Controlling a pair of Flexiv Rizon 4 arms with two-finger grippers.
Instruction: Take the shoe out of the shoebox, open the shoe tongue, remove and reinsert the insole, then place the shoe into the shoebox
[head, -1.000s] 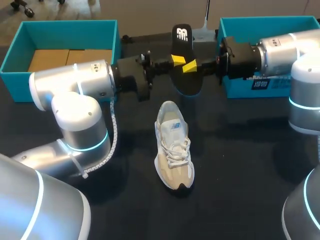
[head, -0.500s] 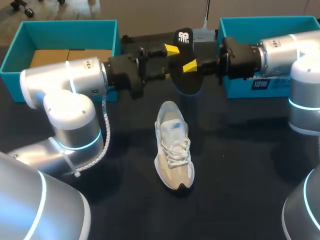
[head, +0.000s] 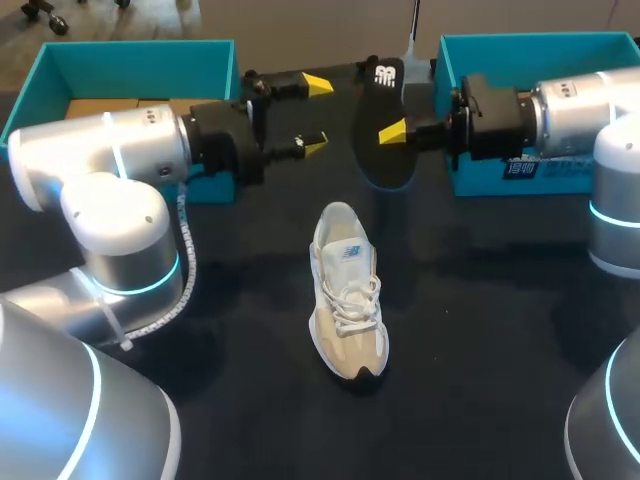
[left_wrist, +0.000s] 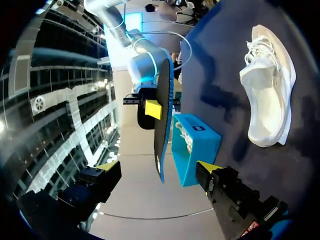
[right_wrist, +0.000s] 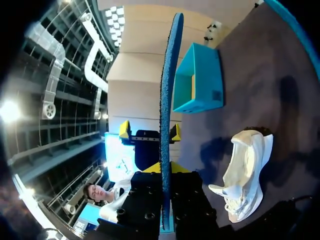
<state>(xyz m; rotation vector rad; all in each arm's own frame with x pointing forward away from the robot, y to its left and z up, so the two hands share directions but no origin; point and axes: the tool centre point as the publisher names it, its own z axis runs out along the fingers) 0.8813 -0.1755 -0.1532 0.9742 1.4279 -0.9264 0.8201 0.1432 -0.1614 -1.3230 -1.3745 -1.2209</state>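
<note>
A white and beige shoe (head: 347, 290) lies on the dark table, toe toward me. Above and behind it the black insole (head: 375, 165) is held roughly flat, and my right gripper (head: 385, 130) is shut on its middle. My left gripper (head: 317, 114) stands open just left of the insole, not touching it. From the left wrist, the insole (left_wrist: 162, 125) stands ahead of the open left gripper (left_wrist: 159, 167), with the shoe (left_wrist: 267, 105) off to one side. In the right wrist view the insole (right_wrist: 166, 100) shows edge-on in the right gripper (right_wrist: 165, 169), beside the shoe (right_wrist: 245, 170).
A teal shoebox (head: 130, 46) with brown cardboard inside stands at the back left, behind my left arm. A second teal box (head: 540, 40) stands at the back right, behind my right arm. Dark tabletop surrounds the shoe.
My left gripper has opened, let go of the insole and drawn back to the left. The insole stays in my right gripper and has tilted slightly.
</note>
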